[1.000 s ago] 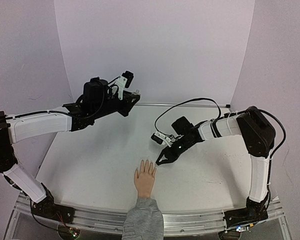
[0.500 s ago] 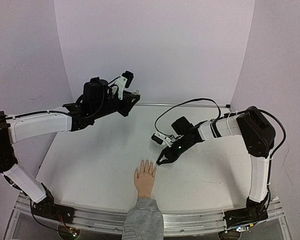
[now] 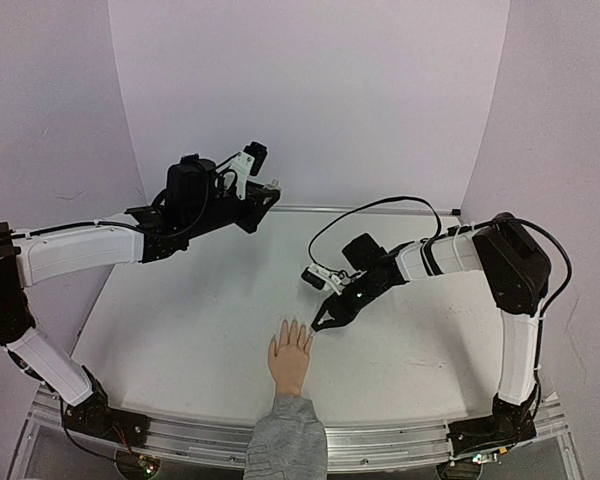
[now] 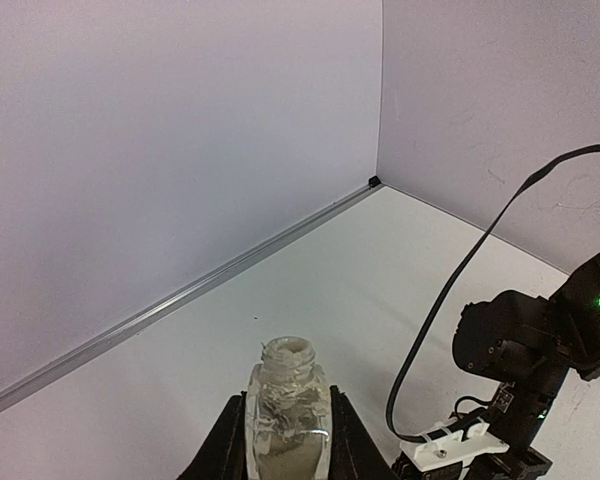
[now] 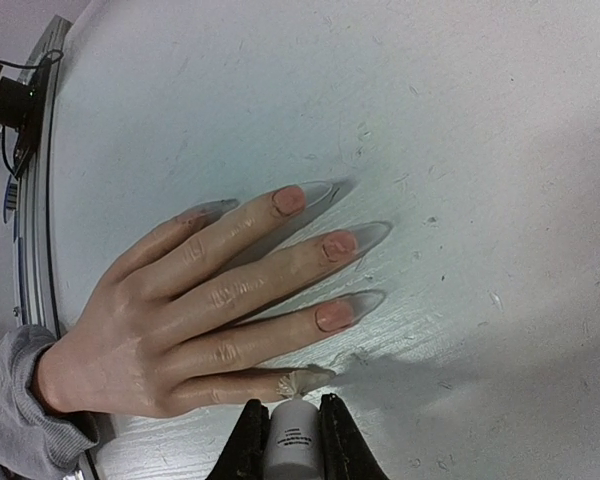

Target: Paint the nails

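Your right gripper (image 5: 292, 405) is closed on the white stem of a small brush (image 5: 293, 438), one finger on either side. The bristle tip rests on the nail end of the nearest finger of the hand (image 5: 160, 330). That hand lies flat, palm down, on the white table (image 3: 180, 320), with its grey cuff (image 3: 290, 440) at the near edge. The nails (image 5: 335, 315) on the three fingers beyond the brush are long and clear, with pinkish patches at the base. From above, your right gripper (image 3: 322, 320) sits just at the right side of the fingertips. It has edged a touch closer to them than a second ago, and the hand (image 3: 290, 360) has not moved.

Your left gripper (image 4: 285, 405) is clamped on a small clear bottle (image 4: 287, 420), upright and uncapped, with crusted residue round its neck. From above, your left gripper (image 3: 265, 195) is held high near the back wall, well apart from the hand, in the same place as before.
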`<state>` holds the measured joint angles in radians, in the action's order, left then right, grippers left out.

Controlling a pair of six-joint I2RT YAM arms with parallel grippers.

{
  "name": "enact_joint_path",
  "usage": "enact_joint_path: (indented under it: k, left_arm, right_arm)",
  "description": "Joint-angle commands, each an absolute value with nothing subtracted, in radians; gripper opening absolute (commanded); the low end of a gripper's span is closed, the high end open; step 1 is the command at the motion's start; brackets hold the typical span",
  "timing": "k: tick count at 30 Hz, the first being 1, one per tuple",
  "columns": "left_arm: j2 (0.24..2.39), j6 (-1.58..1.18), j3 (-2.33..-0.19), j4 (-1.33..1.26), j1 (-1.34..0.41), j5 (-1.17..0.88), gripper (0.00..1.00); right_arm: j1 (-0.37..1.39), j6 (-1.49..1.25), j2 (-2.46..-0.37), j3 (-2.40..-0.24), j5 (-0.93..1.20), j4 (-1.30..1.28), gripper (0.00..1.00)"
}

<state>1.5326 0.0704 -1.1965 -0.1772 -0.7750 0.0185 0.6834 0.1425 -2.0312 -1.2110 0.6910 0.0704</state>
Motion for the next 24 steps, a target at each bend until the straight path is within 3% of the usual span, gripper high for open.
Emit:
enact_joint_path:
  k: [1, 24]
  left_arm:
    - [1.482, 0.066, -1.204, -0.241, -0.77, 0.006, 0.0]
    - [1.472, 0.071, -1.196, -0.241, -0.77, 0.012, 0.0]
  right_arm:
    - [0.689, 0.153, -2.042, -1.242, 0.708, 0.033, 0.0]
    - [0.689, 0.092, -2.067, -1.29, 0.628, 0.062, 0.0]
